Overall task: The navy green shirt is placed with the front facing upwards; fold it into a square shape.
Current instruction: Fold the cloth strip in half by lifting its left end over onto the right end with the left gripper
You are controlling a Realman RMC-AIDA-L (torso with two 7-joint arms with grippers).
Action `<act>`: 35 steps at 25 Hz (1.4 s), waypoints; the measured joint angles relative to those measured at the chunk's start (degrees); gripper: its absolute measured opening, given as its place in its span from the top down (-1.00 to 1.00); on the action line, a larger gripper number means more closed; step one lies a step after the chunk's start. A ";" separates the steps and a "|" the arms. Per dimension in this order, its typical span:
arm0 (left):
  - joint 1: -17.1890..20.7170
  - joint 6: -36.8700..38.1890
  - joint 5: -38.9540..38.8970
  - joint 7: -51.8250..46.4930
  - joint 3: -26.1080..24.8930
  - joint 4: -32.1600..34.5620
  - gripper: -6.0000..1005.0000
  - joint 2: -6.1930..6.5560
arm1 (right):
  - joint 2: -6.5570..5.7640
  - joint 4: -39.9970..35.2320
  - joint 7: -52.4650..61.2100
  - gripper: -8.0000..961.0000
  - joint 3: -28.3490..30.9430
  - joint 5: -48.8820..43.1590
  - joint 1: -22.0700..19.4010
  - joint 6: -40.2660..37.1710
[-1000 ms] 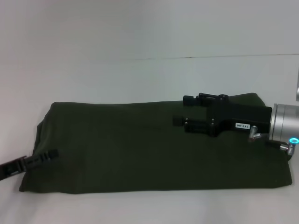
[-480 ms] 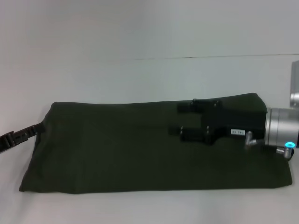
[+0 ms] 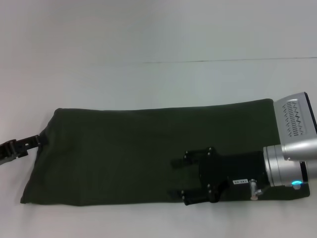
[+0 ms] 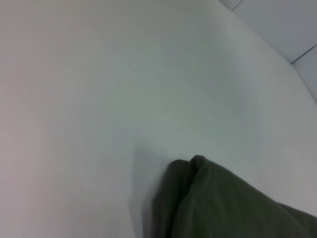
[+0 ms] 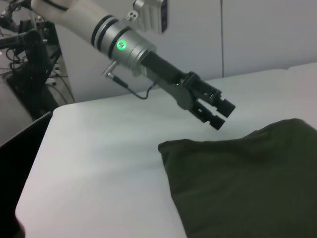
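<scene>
The navy green shirt (image 3: 124,148) lies flat on the white table (image 3: 148,84) as a long dark olive band running left to right, with no lettering showing. My right gripper (image 3: 177,178) hovers over its near right part, fingers open and pointing left, holding nothing. My left gripper (image 3: 30,143) sits just off the shirt's left end, at the far left corner. The right wrist view shows that gripper (image 5: 220,115) above the table beside the shirt's corner (image 5: 171,146), fingers slightly apart and empty. The left wrist view shows only a folded corner of the shirt (image 4: 223,203).
The white table edge (image 5: 34,163) drops off beyond the shirt's left end, with dark equipment and cables (image 5: 25,59) past it. A seam line (image 3: 223,61) crosses the surface behind the shirt.
My right gripper has swung from the shirt's far right edge toward its near edge. My left gripper has shifted a little at the shirt's left end, toward the far left corner.
</scene>
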 joint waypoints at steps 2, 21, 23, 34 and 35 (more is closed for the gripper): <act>-0.31 -0.28 0.18 -0.65 0.83 0.09 -0.73 0.01 | -0.01 0.21 -0.01 -0.60 -0.30 -0.07 -0.12 0.06; -0.12 -5.75 1.81 -0.85 3.50 -1.75 -0.70 -0.52 | 0.09 0.35 0.12 -0.60 -0.16 0.25 -0.20 1.25; -0.17 -5.76 1.82 -0.81 3.50 -1.98 -0.70 -0.52 | 0.09 0.26 0.30 -0.60 -0.17 0.25 -0.19 1.50; -0.73 -5.91 1.69 -0.54 5.55 -3.45 -0.68 -0.42 | 0.09 0.12 0.49 -0.60 0.04 0.26 -0.52 1.58; -0.83 -5.92 1.68 -0.59 5.64 -3.66 -0.68 -0.42 | 0.08 0.10 0.49 -0.60 0.06 0.25 -0.53 1.58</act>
